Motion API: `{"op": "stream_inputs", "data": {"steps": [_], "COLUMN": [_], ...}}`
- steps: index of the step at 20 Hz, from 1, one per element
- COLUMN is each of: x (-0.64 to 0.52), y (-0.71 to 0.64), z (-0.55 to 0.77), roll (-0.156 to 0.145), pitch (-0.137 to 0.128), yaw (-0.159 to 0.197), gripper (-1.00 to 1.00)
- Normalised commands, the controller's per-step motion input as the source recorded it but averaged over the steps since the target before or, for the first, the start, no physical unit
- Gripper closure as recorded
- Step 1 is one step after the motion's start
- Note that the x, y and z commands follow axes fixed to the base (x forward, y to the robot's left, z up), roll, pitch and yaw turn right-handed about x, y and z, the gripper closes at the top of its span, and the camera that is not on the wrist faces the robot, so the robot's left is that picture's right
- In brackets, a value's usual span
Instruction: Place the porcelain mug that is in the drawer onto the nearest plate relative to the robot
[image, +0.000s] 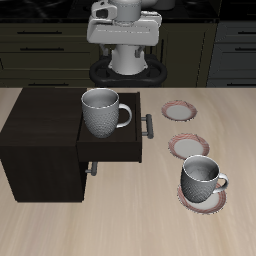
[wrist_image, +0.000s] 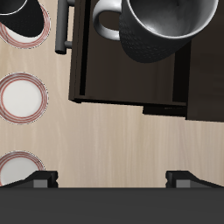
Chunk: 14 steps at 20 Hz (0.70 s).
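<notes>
The speckled porcelain mug (image: 103, 112) stands upright in the open dark drawer (image: 112, 148) of the low cabinet; the wrist view shows it too (wrist_image: 162, 31), dark inside, in the drawer (wrist_image: 131, 83). The plate nearest the robot (image: 180, 110) is the farthest-back saucer and is bare; it also shows in the wrist view (wrist_image: 19, 168). My gripper (image: 122, 40) hangs high near the robot's base, behind the drawer and well away from the mug. In the wrist view my gripper (wrist_image: 112, 179) is open and empty, its fingertips (wrist_image: 39, 179) wide apart.
A second bare saucer (image: 187, 146) lies in the middle of the row. The front saucer (image: 205, 198) carries the other grey mug (image: 203, 177). The drawer's metal bar handle (image: 148, 124) faces the saucers. The dark cabinet (image: 40, 140) stands beside the drawer.
</notes>
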Motion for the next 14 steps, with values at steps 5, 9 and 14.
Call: {"op": "stream_inputs", "data": {"steps": [5,9,14], "x": [0.19,0.41,0.25], "y": [-0.12,-0.27,-0.31], "z": [0.27,0.34,0.22], "roll": [0.009,0.007,-0.026], "pitch": [-0.008,0.020,-0.004], "yaw": [0.109,0.097,0.019], "gripper": [-1.00,-1.00,-1.00]}}
